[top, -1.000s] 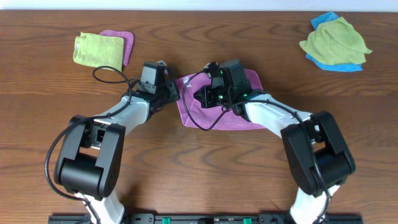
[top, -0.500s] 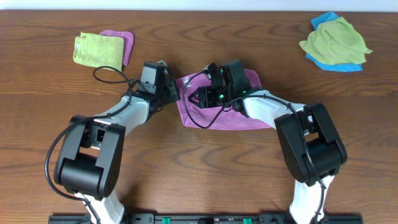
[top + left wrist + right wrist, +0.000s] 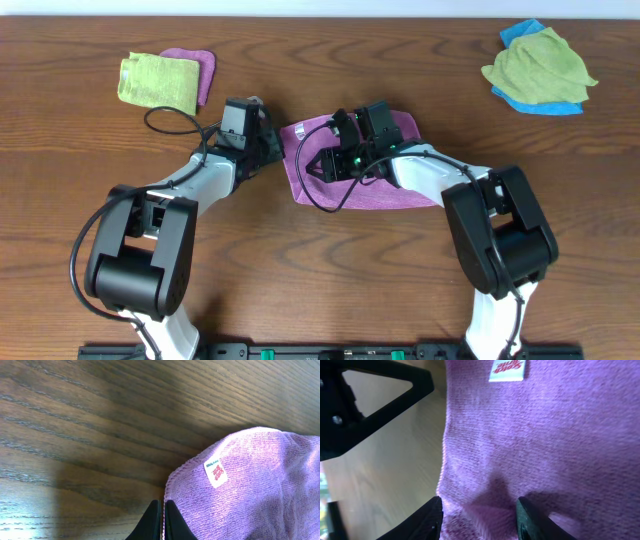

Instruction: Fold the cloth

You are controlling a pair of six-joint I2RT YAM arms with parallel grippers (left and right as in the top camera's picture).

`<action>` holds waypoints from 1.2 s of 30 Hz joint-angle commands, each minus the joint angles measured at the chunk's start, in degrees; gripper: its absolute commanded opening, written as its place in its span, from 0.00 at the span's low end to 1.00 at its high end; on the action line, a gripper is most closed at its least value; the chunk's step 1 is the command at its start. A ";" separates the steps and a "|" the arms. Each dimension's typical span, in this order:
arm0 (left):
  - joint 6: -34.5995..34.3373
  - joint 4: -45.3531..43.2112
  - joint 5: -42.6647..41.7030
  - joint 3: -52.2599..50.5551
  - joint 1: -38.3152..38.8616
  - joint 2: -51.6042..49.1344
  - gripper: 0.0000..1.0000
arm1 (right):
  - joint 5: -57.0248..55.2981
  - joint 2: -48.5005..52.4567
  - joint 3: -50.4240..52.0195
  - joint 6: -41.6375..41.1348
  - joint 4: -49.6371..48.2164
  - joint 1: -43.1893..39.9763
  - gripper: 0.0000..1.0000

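Right gripper (image 3: 479, 519) has just released, jaws now apart over the cloth (image 3: 385, 188), flat at frame centre. Left gripper (image 3: 163, 521) clenched on its left edge. Regrasp likely next.

Lilac fuzzy cloth (image 3: 385, 192), lying roughly flat, small white label (image 3: 216, 472) near its far-left corner

The left arm (image 3: 195, 178) and right arm (image 3: 430, 178) reach forward and angle inward toward each other, the left gripper (image 3: 161, 522) pinched tight, apparently on the very hem of the cloth (image 3: 250, 480), while the right gripper (image 3: 479, 520) points down with its fingers (image 3: 427, 517) spread apart.
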State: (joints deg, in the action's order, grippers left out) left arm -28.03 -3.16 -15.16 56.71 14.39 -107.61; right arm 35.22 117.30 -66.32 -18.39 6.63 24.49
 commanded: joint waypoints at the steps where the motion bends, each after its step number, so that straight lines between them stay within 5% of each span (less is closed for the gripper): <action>1: 1.01 0.11 -1.09 1.22 -0.24 -1.05 0.06 | -3.82 0.02 -0.87 3.43 0.46 -0.94 0.49; 11: 1.01 0.09 -1.22 1.22 -0.24 -1.05 0.06 | -3.89 -0.07 -0.87 6.54 2.43 -0.87 0.44; 22: -0.68 -2.10 -5.16 1.22 -0.24 -1.05 0.06 | -3.69 -0.09 -1.20 6.86 2.62 -0.83 0.02; 36: -3.72 -6.56 -7.34 1.22 0.68 -1.18 0.06 | -3.45 -1.62 -1.33 6.67 3.06 -0.68 0.01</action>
State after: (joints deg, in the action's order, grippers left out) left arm -31.46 -9.47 -22.33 56.73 15.03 -107.63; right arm 31.44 117.27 -66.81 -12.19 9.47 24.10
